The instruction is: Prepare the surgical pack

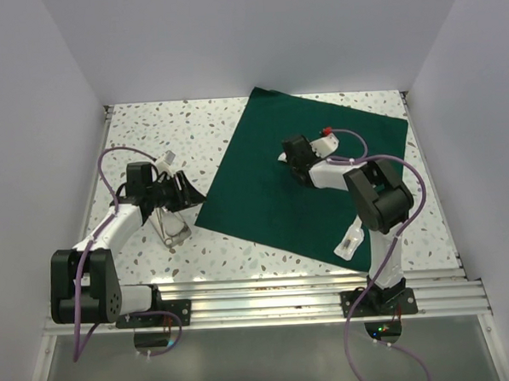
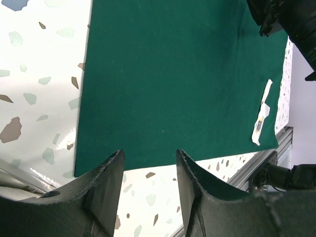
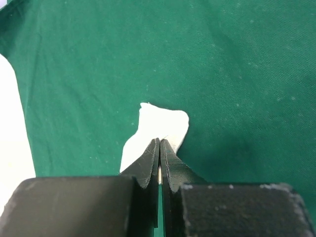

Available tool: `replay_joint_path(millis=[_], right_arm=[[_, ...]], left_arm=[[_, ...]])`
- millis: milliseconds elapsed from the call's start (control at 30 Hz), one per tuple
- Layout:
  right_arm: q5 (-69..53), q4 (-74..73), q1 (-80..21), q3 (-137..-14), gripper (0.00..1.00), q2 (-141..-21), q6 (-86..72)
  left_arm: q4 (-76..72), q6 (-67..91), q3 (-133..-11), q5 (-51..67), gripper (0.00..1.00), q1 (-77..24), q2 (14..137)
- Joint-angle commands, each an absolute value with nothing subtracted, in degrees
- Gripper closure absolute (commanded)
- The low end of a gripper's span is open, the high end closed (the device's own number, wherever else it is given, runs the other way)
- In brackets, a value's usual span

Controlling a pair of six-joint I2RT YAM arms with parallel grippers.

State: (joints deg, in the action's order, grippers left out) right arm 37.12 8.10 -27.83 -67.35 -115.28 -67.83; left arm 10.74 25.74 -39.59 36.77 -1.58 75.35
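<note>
Centre-right of the top view, the drape (image 1: 254, 173) lies flat on the surface (image 1: 149, 136). Over it the right hand (image 3: 159, 142) pinches a white pad (image 3: 165, 121); the left hand (image 2: 149, 153) gapes empty by its left edge.

Near end of white gauze (image 3: 161, 122) behind right pincer (image 3: 159, 143), drape (image 3: 237, 74) edge-cropped.

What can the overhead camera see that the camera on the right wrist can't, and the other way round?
Only the overhead view shows both arms, the open left gripper near a small steel tray, and a white packet lying at the drape's near edge. Only the right wrist view shows, close up, that the right gripper is shut, pinching the edge of a white gauze pad. Both show the dark green drape spread flat, with the right gripper and its white pad over it.
</note>
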Motion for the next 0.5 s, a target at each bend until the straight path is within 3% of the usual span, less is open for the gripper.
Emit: replay_joint_path(millis=[0, 200, 300, 333, 467], right_arm=[[42.2, 8.4, -28.5, -66.6, 1.00, -112.1, -69.4], [42.3, 5.3, -28.5, -67.8, 1.00, -113.2, -71.3], [41.3, 4.5, -28.6, -68.4, 0.81, -113.3, -70.7], [41.0, 4.6, -28.6, -68.5, 0.67, -112.9, -69.2], [38.9, 3.0, -28.3, -68.3, 0.55, -111.0, -65.8]], left_arm=[[8.4, 24.7, -39.5, 38.1, 0.50, -1.9, 73.7], [8.5, 24.6, -39.4, 38.4, 0.50, -1.9, 73.8], [8.5, 24.5, -39.4, 38.4, 0.50, -1.9, 73.9], [8.4, 24.5, -39.4, 38.5, 0.50, -1.9, 73.9], [8.3, 24.5, -39.2, 38.8, 0.50, -1.9, 73.7]])
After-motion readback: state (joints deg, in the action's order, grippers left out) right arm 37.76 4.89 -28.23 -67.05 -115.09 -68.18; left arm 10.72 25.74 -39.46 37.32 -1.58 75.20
